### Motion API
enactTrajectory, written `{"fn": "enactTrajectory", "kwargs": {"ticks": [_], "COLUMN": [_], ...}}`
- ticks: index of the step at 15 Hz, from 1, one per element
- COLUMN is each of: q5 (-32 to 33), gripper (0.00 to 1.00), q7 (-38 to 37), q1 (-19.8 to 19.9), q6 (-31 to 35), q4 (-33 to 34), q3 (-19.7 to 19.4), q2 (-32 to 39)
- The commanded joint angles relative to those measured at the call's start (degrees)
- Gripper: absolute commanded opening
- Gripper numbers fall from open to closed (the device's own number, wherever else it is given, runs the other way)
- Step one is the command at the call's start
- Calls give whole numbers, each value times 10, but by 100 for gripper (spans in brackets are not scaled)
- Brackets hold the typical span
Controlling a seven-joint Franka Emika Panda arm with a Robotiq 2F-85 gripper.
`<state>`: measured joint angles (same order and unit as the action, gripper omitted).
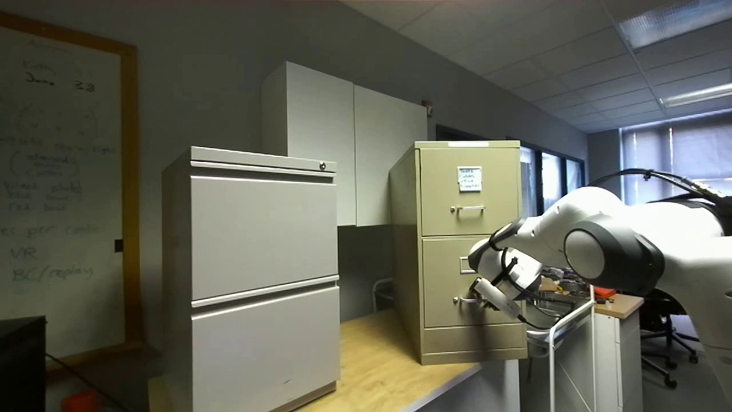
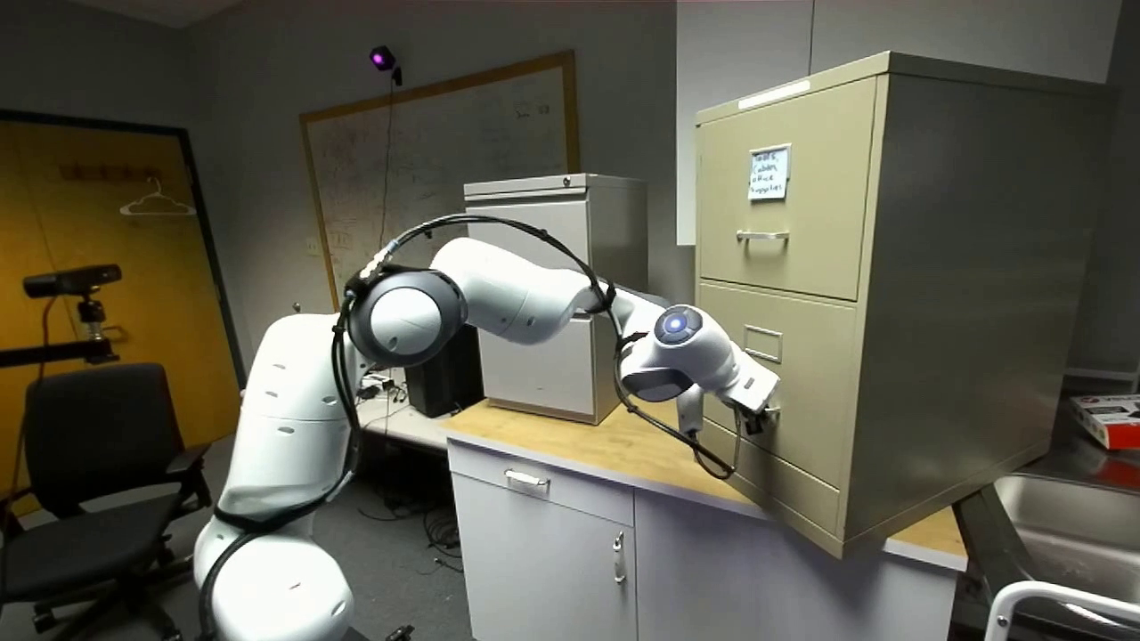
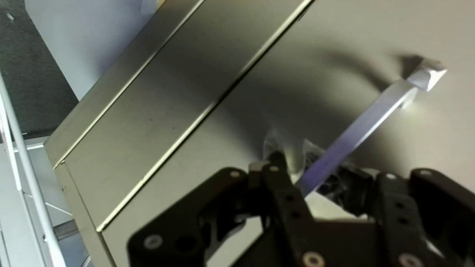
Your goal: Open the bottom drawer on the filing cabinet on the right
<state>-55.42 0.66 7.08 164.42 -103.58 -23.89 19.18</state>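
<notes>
At four o'clock, wrist view, a part-spread black gripper (image 3: 304, 167) straddles a silver bar handle (image 3: 362, 128), contact unclear. Toward four in both exterior views lies the beige metal filing cabinet's (image 2: 899, 285) bottom drawer (image 1: 443, 269); a white card (image 2: 769, 174) above reads "Tools, Cables, office Supplies".

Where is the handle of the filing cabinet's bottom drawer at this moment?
In the wrist view, the handle slants right of centre, its upper end beside a small metal knob, its lower part showing between the fingers of the end effector.
</notes>
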Motion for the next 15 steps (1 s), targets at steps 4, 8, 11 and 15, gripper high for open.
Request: {"fn": "enactTrajectory", "kwargs": {"ticks": [4, 8, 11, 15], "q5": [100, 83, 76, 72], "gripper": [2, 3, 3, 3], "q7": [-99, -90, -88, -98], "q1": [-33, -37, -37, -43], "q6": [86, 87, 93, 108], "q4": [-146, -186, -223, -281], "q3": [10, 16, 25, 33], "q2": [-73, -96, -127, -173]}}
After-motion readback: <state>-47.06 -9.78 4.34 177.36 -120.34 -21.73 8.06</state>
